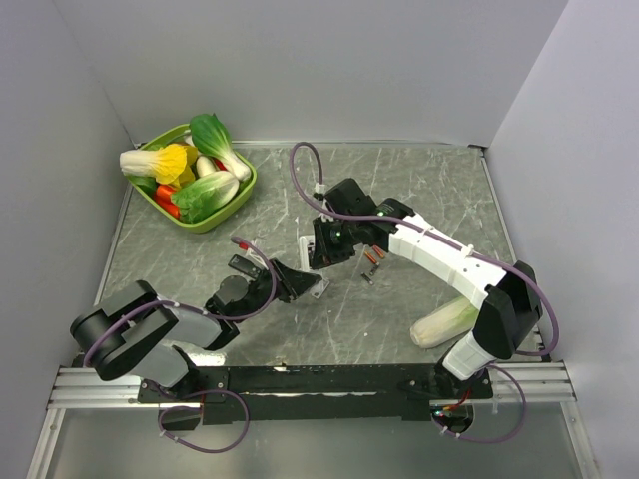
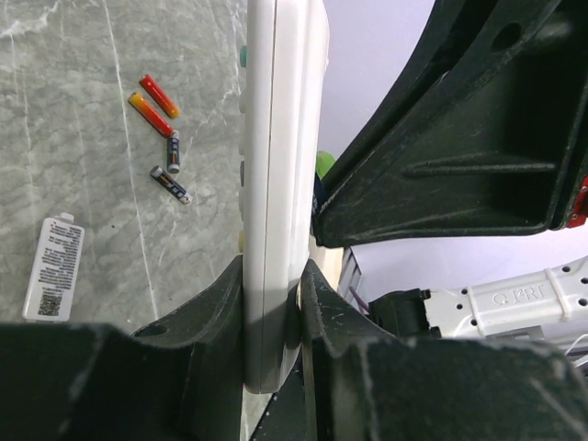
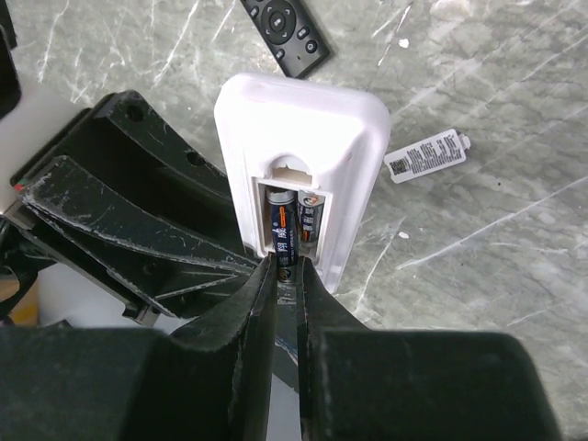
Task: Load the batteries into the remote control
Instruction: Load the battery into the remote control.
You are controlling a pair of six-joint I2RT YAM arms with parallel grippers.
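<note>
Pinching the lower end of a battery (image 3: 280, 230), my right claw (image 3: 287, 274) is clenched narrow, its tips at the mouth of the open compartment in the back of the white remote (image 3: 303, 119). From that claw the remote lies straight ahead at twelve o'clock, close up. Its long axis runs twelve to six, in line with my fingers and with the battery itself. A second battery (image 3: 310, 220) sits in the slot just at three o'clock of mine. My left claw (image 2: 273, 271) is clamped on the remote's near end, presenting the compartment to the right arm. The right arm is therefore the nearer one for the seating. I judge the next move to be a short push along that axis, towards twelve, until the battery lies flat. Spare batteries (image 2: 152, 115) lie on the table at ten o'clock of the left claw, well apart from it, and the loose cover (image 2: 53, 268) lies at nine.
</note>
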